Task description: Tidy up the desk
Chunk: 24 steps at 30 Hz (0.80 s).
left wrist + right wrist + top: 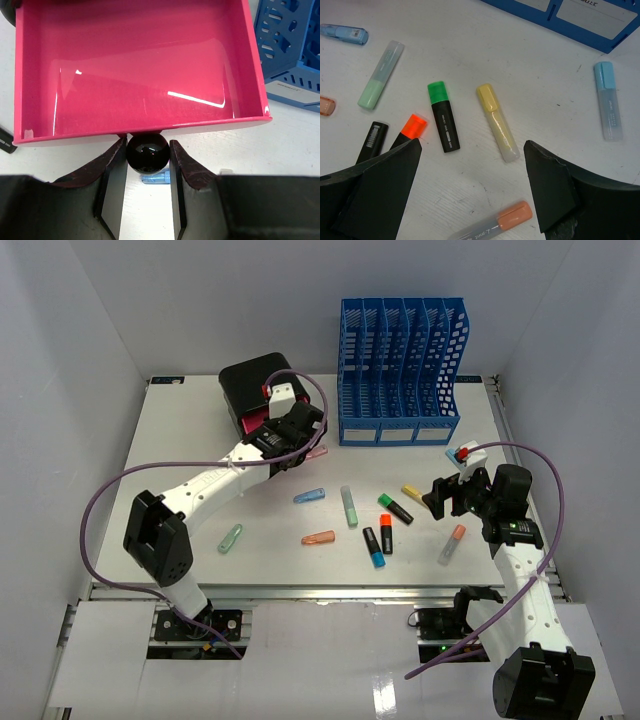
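Bench (185, 425): wide white top under everything. It carries a black box (250, 380) at the back left, a blue rack (400, 370) at the back right, and loose markers scattered across the middle and right.
Left tool (146, 147): pinching the round black knob (146, 155) of the pink drawer (140, 75), one finger on each side of it.
Drawer: pulled out of the box, with nothing in it that shows.
Right tool (472, 150): spread wide and holding nothing. It hangs above the markers, with the green-capped one (443, 116) and the yellow one (497, 122) between its fingers.
Step, as I judge it: drawer opened to take the markers, none stowed yet.
Risk, knob: it is glossy and round, so a pull off the drawer's line could let it squirt out of the pinch.
Risk, box: it looks light, so a hard tug might drag it or draw the drawer right out.
Risk, pick: the markers lie close together, and wide fingers coming down could nudge a neighbour or catch two.
Risk, rolling: a bumped marker may roll toward the bench edge on the right.
Risk, arms: both tools heading for the drawer could collide.
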Motion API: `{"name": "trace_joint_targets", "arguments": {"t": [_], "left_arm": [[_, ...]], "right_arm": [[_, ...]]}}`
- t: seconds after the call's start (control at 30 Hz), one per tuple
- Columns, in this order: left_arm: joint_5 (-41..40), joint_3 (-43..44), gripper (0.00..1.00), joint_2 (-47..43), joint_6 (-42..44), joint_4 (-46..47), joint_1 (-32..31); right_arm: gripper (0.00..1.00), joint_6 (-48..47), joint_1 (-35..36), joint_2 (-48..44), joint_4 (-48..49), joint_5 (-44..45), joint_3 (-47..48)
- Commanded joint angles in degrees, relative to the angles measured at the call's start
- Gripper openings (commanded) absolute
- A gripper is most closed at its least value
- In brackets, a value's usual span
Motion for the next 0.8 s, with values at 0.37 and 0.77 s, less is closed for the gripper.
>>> {"name": "trace_joint_targets", "arguments": {"t": [0.37,0.77], "left_arm": [[1.73,-6.1,0.23,-5.23,-3.98,3.11,-1.3],[3.15,-8.99,0.4,-6.84,-5.5,3.2,-3.02]], "right_arm": [[0.9,-0.02,-0.23,-0.05,0.39,-1.22,2.23],[0.9,-0.14,-0.23,0.21,0.39,-1.26,2.14]]}}
